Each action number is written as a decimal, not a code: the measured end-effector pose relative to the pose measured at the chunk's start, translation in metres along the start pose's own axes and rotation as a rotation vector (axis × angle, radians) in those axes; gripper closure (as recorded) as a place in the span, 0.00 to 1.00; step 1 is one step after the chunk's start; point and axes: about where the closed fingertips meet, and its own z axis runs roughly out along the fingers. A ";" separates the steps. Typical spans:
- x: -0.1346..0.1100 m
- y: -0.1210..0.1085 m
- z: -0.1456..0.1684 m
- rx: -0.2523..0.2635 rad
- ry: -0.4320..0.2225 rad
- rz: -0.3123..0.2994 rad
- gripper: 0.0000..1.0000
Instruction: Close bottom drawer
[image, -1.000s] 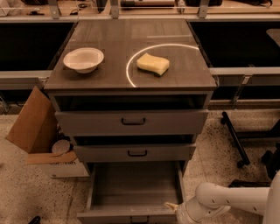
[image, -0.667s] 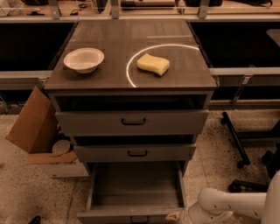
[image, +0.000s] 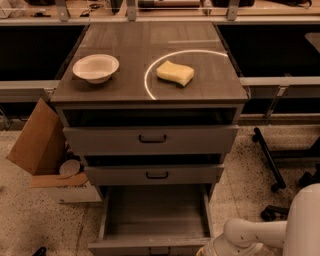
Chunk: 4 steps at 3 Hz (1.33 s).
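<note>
The bottom drawer (image: 155, 217) is pulled far out of the grey cabinet, its plain grey box interior empty. Its short front panel (image: 150, 247) with a small black handle lies at the bottom edge of the camera view. My white arm (image: 260, 232) reaches in from the lower right. My gripper (image: 206, 250) is at the drawer's front right corner, mostly cut off by the frame's bottom edge.
The top drawer (image: 152, 139) and middle drawer (image: 156, 174) stand slightly open. A white bowl (image: 95, 67) and a yellow sponge (image: 175, 72) sit on the cabinet top. A cardboard box (image: 42, 150) stands left; a black chair base (image: 272, 165) is right.
My arm and gripper have slid lower and slightly right toward the frame's bottom edge. The bottom drawer has not visibly moved.
</note>
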 end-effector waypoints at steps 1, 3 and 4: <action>-0.001 0.002 0.002 -0.004 -0.003 0.000 1.00; 0.018 -0.006 0.019 -0.002 -0.004 0.031 1.00; 0.040 -0.025 0.043 -0.004 -0.022 0.046 1.00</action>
